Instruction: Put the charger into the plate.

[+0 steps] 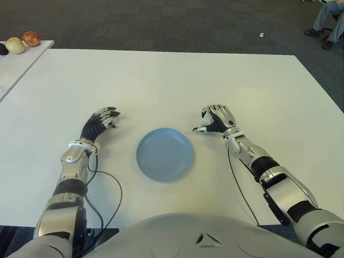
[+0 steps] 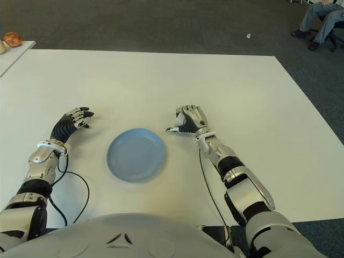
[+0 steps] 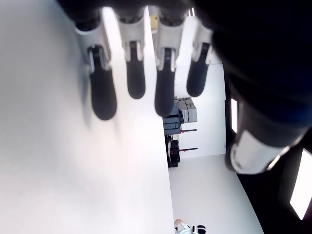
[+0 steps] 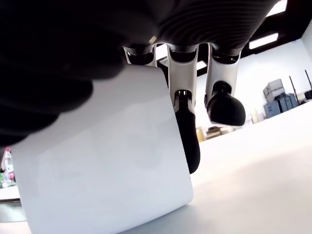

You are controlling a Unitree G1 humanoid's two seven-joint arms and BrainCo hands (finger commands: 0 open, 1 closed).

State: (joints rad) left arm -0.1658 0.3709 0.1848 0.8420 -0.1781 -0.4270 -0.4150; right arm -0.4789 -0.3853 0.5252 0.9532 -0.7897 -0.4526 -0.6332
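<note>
Right hand curled around the white charger low over the table just right of the blue plate, left hand open beside it; next, probably: carry leftward over the plate and release.

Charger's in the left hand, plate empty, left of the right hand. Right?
Wrong hand. The right hand grasps the white charger, as the right wrist view shows; the left hand holds nothing, per the left wrist view. The blue plate is indeed empty, left of the right hand.

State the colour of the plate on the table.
Light blue; the plate shows best in the left eye view.
</note>
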